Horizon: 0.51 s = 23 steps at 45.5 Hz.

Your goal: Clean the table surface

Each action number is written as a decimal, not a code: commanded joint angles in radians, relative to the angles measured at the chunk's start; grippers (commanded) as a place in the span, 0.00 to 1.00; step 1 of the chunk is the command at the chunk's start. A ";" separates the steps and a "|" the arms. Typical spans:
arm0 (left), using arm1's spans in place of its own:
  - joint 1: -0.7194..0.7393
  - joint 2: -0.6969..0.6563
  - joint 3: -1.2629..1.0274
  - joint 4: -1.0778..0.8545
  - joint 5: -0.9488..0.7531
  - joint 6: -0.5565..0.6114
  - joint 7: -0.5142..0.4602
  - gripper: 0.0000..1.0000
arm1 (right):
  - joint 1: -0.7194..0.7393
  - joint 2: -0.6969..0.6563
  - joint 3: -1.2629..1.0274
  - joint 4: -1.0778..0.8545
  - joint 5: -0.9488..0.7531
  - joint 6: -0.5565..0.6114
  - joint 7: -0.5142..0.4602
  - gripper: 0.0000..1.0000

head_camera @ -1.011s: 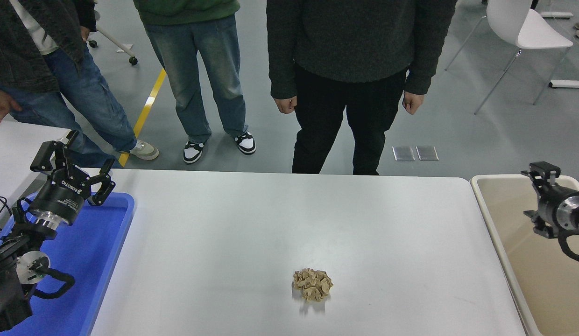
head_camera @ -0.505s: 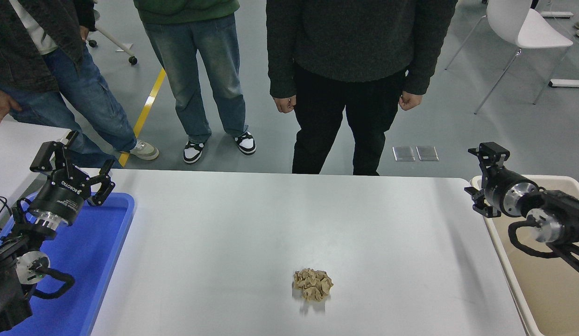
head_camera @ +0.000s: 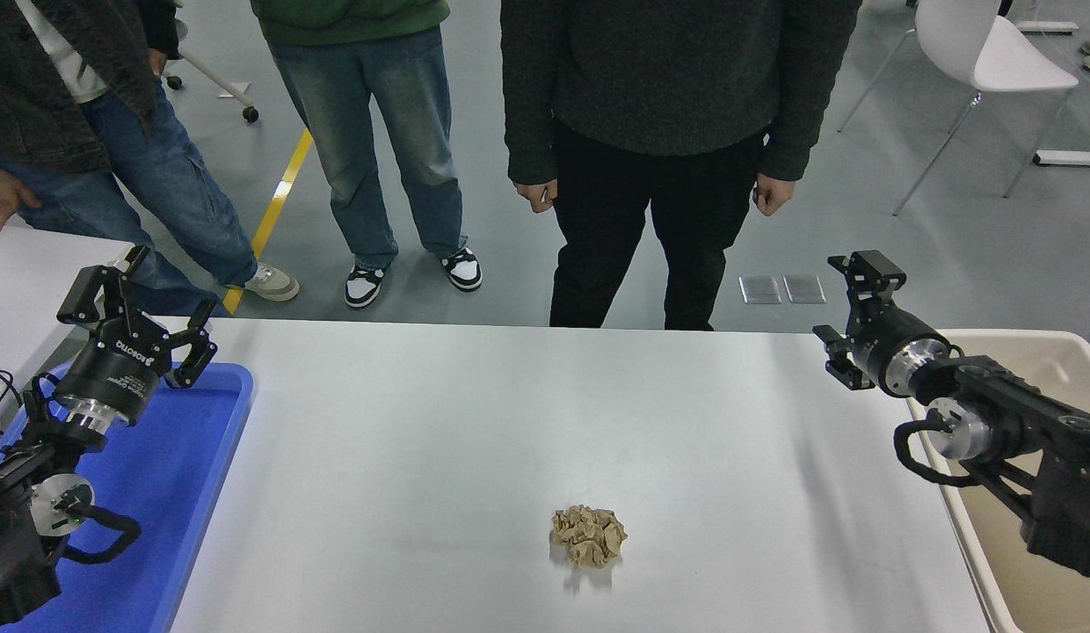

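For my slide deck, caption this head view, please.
Crumpled brown paper sits on the white table surface; right end effector nears the far edge.

We read one marking only, white lettering "ROBOTIQ" on the black body of the left gripper, running along its side above the blue tray, smaller print beneath it too small for us to read
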 commanded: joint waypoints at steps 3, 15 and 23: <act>0.000 -0.001 0.000 0.000 0.000 0.000 0.000 1.00 | -0.098 0.104 0.186 -0.008 -0.231 0.001 0.014 0.99; 0.000 0.000 0.000 0.000 0.000 0.000 0.000 1.00 | -0.111 0.146 0.211 -0.033 -0.254 0.001 0.014 0.99; 0.000 0.000 0.000 0.000 0.000 0.000 0.000 1.00 | -0.111 0.167 0.241 -0.062 -0.254 -0.001 0.014 0.99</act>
